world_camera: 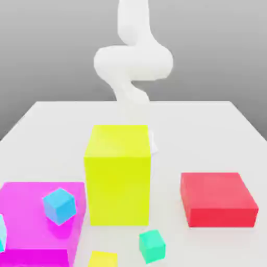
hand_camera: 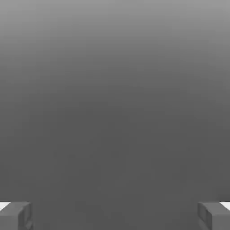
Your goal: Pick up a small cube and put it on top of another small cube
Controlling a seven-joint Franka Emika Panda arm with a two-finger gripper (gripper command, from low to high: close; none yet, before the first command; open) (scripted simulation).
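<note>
Small plain bright-yellow cube (world_camera: pixel 103 259) on pale worktop (world_camera: pixel 172 161), in front of tall yellow block (world_camera: pixel 118 187), at lower edge of exterior view. Looks rigid, probably light, not fragile; smooth faces might slip under off-centre pinch. Best hold: two opposite upright faces, mid-height, top left free. Small teal-green cube (world_camera: pixel 152 246) just beside, towards exterior view's right, gap worth minding. Small blue cube (world_camera: pixel 59 206) on magenta block (world_camera: pixel 36 214). Tool (hand_camera: pixel 115 216) wide open, nothing between fingers.

Three large blocks (world_camera: pixel 117 190) (world_camera: pixel 221 201) (world_camera: pixel 36 216), three small cubes (world_camera: pixel 102 259) (world_camera: pixel 152 246) (world_camera: pixel 59 206), one cyan object (world_camera: pixel 2 233), one arm (world_camera: pixel 133 62).
</note>
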